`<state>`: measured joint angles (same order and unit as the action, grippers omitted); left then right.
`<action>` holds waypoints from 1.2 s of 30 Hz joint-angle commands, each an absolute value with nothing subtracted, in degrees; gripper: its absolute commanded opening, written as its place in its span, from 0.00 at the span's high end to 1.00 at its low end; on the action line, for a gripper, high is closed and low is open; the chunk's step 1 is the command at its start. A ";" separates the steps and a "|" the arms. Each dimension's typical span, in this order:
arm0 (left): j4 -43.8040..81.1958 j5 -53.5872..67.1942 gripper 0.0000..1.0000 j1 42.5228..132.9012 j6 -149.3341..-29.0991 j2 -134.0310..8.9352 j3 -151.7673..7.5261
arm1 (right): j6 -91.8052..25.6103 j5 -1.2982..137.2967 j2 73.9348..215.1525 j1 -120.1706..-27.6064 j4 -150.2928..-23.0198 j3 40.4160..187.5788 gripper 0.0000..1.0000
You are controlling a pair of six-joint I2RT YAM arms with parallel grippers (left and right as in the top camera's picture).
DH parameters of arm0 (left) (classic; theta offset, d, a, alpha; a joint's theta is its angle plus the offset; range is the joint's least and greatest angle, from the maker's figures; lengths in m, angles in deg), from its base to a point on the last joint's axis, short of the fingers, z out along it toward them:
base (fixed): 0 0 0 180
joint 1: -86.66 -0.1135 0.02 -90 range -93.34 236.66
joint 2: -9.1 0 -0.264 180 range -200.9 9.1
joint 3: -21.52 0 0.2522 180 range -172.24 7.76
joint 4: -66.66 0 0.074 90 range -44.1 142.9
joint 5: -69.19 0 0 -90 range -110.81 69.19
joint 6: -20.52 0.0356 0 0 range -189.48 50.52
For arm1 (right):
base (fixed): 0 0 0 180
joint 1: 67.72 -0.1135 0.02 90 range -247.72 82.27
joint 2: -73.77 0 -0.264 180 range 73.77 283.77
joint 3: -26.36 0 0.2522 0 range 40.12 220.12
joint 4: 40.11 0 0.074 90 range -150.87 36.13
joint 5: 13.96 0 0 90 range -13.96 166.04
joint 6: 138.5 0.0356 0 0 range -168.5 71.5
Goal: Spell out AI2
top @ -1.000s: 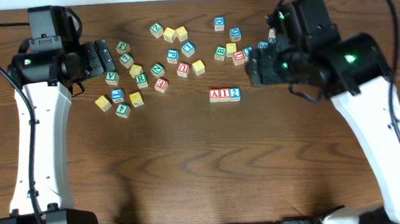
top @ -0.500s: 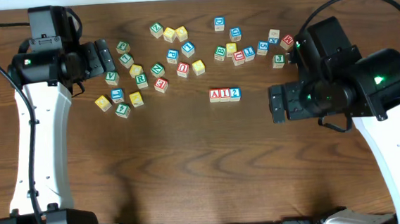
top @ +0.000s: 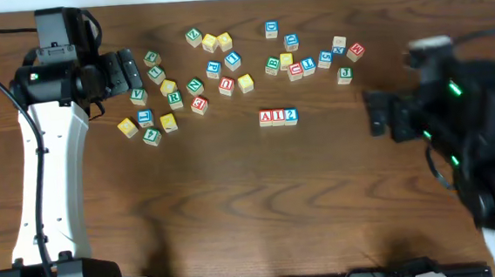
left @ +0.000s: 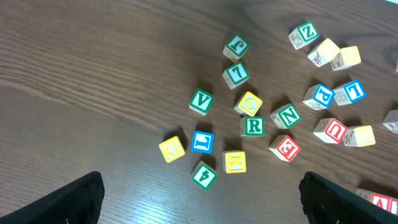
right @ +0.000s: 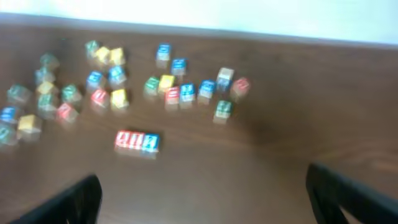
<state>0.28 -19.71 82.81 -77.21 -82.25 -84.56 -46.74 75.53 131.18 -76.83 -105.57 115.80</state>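
At the middle of the table (top: 261, 207), the A cube (top: 266, 116), I cube (top: 278, 115) and 2 cube (top: 290, 114) sit touching in 1 row, ordered so the word reads. Well apart, the right gripper (top: 373, 114) hangs wide and empty; the left gripper (top: 131, 73) gapes empty beside spare cubes (top: 175, 97).

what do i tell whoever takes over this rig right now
Left hand: open, empty, at the left end of the loose cubes.
Right hand: open, empty, right of the row and clear of it; blurred in the overhead view.
Things: A cube, I cube and 2 cube sit side by side, touching, on the table, apart from the loose cubes.
Done: the row reads AI2 from overhead.
Left: nothing obvious to place; probably just park both arms.
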 commanded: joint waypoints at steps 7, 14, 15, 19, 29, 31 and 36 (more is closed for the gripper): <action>0.04 -19.99 0.01 82.72 -77.73 -82.65 -84.19 | -48.59 71.79 101.74 -66.25 -87.26 83.96 0.01; 0.04 -19.99 0.01 82.72 -77.73 -82.65 -84.19 | -49.64 71.70 83.99 -65.13 -73.99 63.58 0.01; 0.04 -19.99 0.01 82.72 -77.73 -82.65 -84.19 | -49.64 71.09 81.78 -65.13 -71.13 60.24 0.01; 0.04 -19.99 0.01 82.72 -77.73 -82.65 -84.19 | -49.64 69.15 76.95 -65.20 -64.44 52.35 0.01; 0.04 -19.99 0.01 82.72 -77.73 -82.65 -84.16 | -49.38 67.57 74.11 -67.08 -57.62 40.39 0.01; 0.04 -19.99 0.01 82.72 -77.73 -82.65 -84.16 | -49.42 67.70 74.07 -67.30 -57.53 40.42 0.01; 0.04 -19.99 0.01 82.72 -77.73 -82.65 -84.19 | -49.42 67.75 74.11 -67.30 -57.51 40.44 0.01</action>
<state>0.24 -19.67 82.81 -77.21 -82.25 -84.51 -49.01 68.21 74.61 -66.86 -57.40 40.57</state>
